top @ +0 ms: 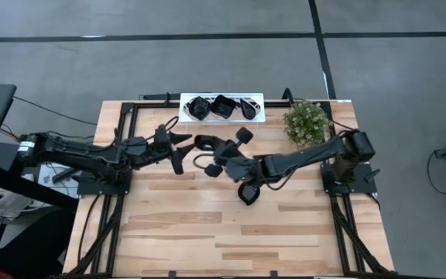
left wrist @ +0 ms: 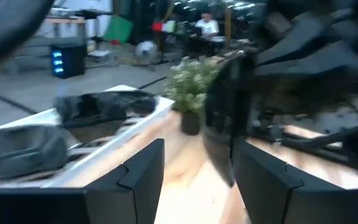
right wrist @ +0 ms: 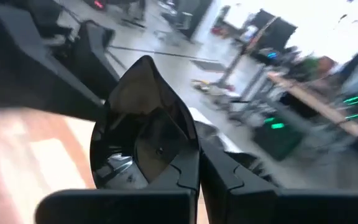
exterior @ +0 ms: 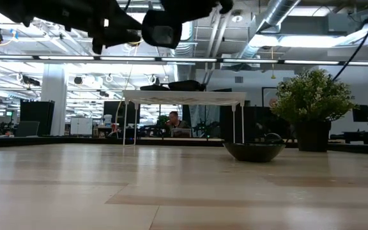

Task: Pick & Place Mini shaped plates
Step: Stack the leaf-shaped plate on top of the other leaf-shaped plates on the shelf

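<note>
Open-plan office lab.
Exposed ceiling ducts [exterior: 280,16], rows of far workstations, a seated person [exterior: 173,121], grey concrete floor [top: 207,70] around the wooden desk [top: 223,232].

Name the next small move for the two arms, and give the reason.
Probably ease the left gripper forward around the black plate: the right gripper is shut on its edge in mid-air, and the left's open fingers already flank it. It looks like a handover.
</note>
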### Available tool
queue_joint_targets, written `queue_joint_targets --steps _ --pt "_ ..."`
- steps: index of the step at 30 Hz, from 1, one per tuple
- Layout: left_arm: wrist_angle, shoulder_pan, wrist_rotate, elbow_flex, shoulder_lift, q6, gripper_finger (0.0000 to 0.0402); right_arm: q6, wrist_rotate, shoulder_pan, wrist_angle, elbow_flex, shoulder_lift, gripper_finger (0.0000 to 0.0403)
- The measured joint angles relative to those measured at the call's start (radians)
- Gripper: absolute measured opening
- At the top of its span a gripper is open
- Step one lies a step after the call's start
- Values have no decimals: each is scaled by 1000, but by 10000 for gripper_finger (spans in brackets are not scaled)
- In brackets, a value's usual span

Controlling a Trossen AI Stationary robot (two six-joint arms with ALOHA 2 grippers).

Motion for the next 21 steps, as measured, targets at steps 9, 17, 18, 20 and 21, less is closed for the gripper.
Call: queue_joint_targets --steps 9,17,18,20,21 --pt "8 25 -151 -1 23 2 186 -286 172 -8 -1 179 141 0" --pt "33 25 -175 -1 23 -37 186 -312 176 -26 -3 187 140 0" --pt "48 25 -170 -1 23 -44 186 -310 172 -28 -3 187 139 0" --pt "69 25 -165 -1 23 -47 186 -308 147 -29 -2 187 139 0" --pt "71 25 -164 -1 23 -47 186 -308 145 -29 -2 187 141 0"
